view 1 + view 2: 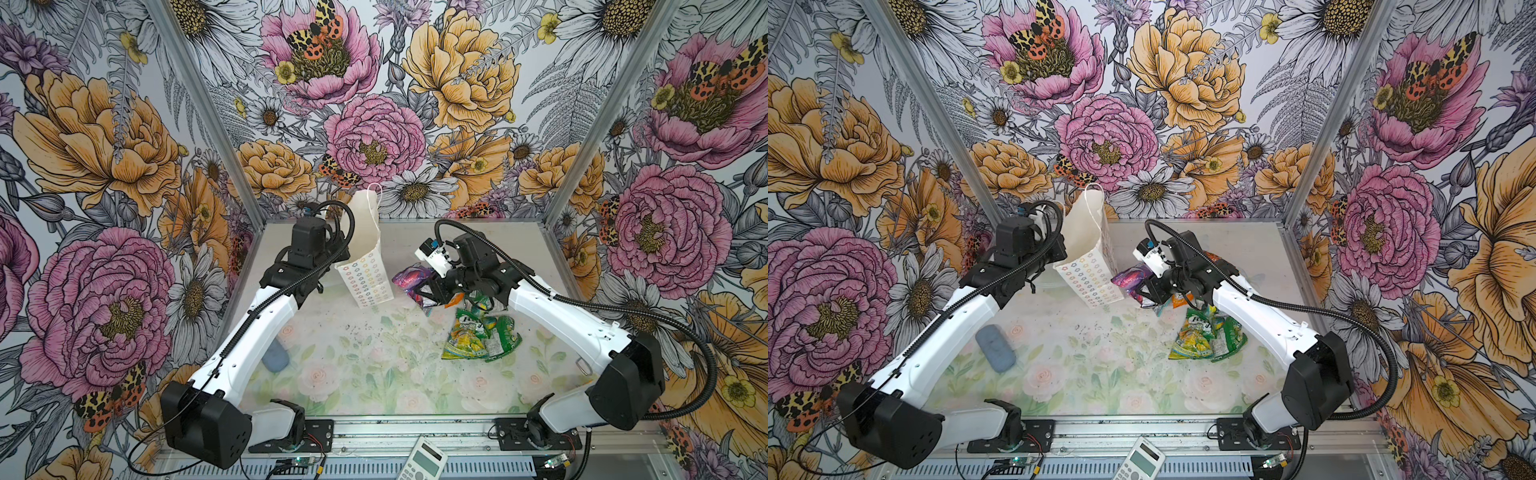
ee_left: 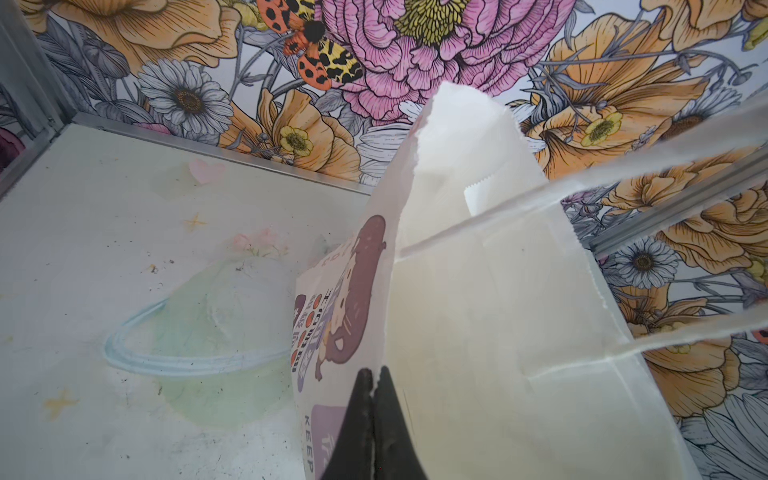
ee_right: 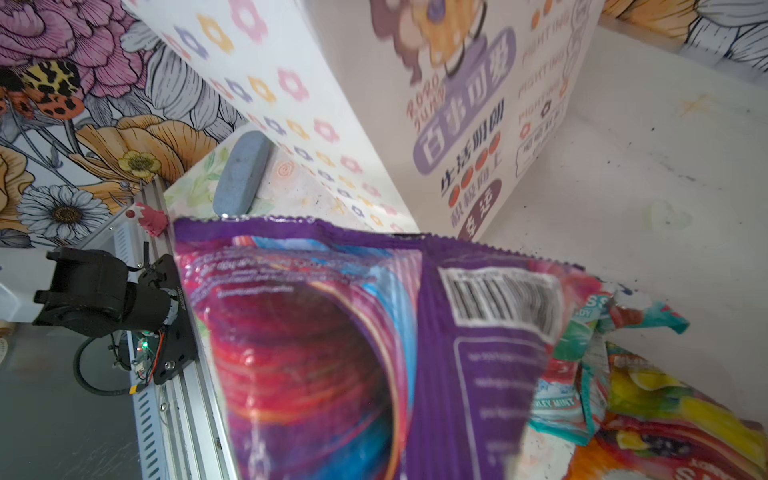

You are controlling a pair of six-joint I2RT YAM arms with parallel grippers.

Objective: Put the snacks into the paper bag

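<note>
White paper first: in both top views the paper bag (image 1: 368, 278) (image 1: 1092, 278) stands upright at the back left of the table (image 1: 374, 374) (image 1: 1100, 374), mouth open, its flowered narrow side facing forward. Just right of it the right gripper (image 1: 426, 293) (image 1: 1148, 293) is closing on a purple packet (image 1: 409, 276) (image 1: 1129, 277). The other snacks (image 1: 478, 336) (image 1: 1208, 338) lie heaped under that arm, an orange packet (image 1: 455, 299) (image 1: 1179, 298) among them. A blue-grey oval block (image 1: 276, 357) (image 1: 995, 347) lies by the left arm. In the left wrist view the left gripper (image 2: 374, 376) is pinched tight on the bag's rim, a cord handle (image 2: 623, 166) crossing above the open mouth. In the right wrist view the purple packet (image 3: 374, 353) fills the frame with the fingers hidden; the bag (image 3: 374, 104) rises just beyond it, and a teal packet (image 3: 561, 399) lies alongside.
</note>
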